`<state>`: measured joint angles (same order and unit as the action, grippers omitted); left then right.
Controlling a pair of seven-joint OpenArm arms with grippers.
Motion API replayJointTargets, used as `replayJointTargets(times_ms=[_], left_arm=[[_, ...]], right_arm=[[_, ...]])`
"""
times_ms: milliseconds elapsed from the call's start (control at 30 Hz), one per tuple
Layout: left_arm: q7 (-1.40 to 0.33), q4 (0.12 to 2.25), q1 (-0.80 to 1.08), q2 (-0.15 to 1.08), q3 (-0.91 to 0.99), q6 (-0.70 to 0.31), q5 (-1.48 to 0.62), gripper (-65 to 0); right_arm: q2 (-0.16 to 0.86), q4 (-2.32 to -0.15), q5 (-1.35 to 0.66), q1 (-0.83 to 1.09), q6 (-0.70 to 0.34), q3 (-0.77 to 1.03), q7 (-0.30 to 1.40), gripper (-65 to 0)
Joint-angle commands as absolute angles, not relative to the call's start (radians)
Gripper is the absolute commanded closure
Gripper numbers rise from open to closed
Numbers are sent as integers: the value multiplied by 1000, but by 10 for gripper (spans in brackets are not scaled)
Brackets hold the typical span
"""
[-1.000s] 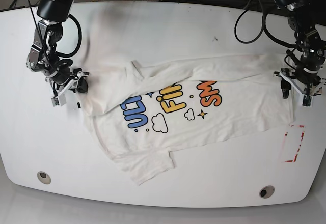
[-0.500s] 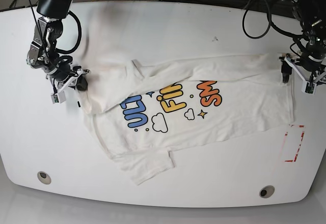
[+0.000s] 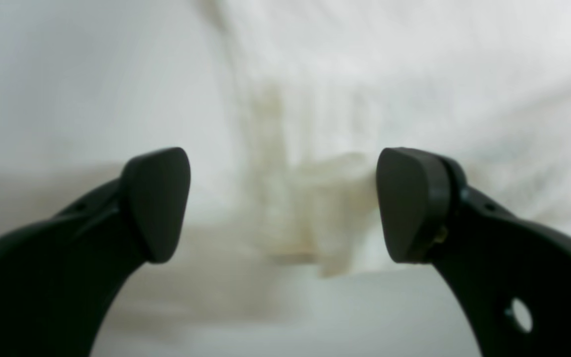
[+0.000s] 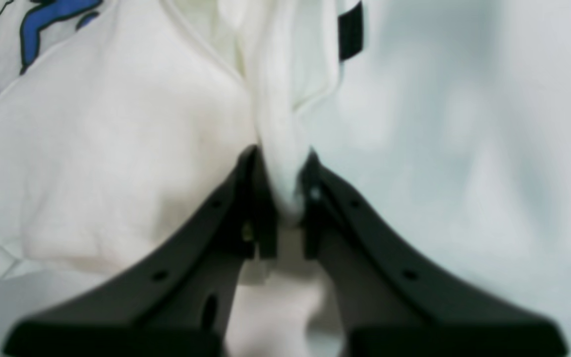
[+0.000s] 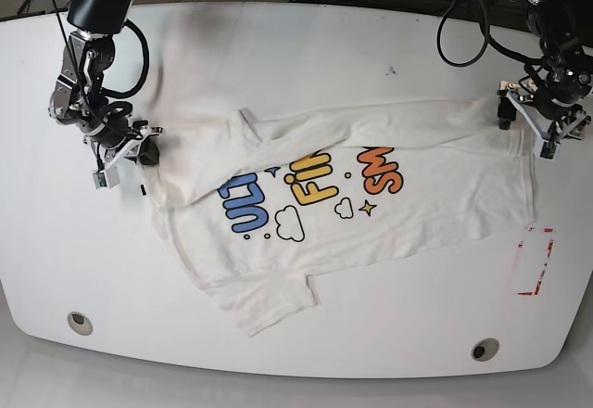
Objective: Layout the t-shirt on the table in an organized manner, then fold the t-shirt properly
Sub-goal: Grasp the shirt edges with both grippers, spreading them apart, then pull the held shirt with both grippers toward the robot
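Base view, left to right. Right gripper (image 5: 123,155) clamped on a bunched fold of the t-shirt (image 5: 371,213) at its near-left edge, barely moved compared with a second ago. T-shirt lying print side up across the middle of the table (image 5: 278,56), stretched sideways but not flat: one sleeve folded over near the collar, lower sleeve crumpled toward the front edge. Left gripper (image 5: 537,125) now above the far-right corner of the cloth with jaws apart, having opened wider within the last second and moved sideways and slightly down. Corner resting on the tabletop, above the red tape outline (image 5: 535,261).

Judgement: spreading step only half secured, one end not yet grasped, the other end held; layout unfinished, folding not begun.

Right wrist view: cloth pinched between closed fingers (image 4: 258,208), a twisted rope of fabric rising from them, blue lettering at upper left; detail invisible from the base view.

Left wrist view: pads (image 3: 159,203) wide apart, nothing between them, blurred white cloth beyond, confirming nothing is held yet.
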<state>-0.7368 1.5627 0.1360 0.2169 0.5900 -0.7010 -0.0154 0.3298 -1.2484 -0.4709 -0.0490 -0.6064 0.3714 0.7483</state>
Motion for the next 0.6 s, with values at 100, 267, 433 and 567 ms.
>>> replayJointTargets(times_ms=[100,267,433,567], left_arm=[[-711,1541,125,236,568,-698,-24,-567],[-711,1511,125,236,553,-698,-22,-560],[-710,1463,122,234,553,-698,-19,-458],[-710,1426,120,237,553,-698,-18,-317]], right_arm=[[346,-1262,-464,-56,-610,374,762,-40],[346,-1262,-466,-56,-610,374,762,-40],[348,-1262,-466,-56,-610,374,762,-40],[351,-1262,-466,-56,-610,375,762,-38]])
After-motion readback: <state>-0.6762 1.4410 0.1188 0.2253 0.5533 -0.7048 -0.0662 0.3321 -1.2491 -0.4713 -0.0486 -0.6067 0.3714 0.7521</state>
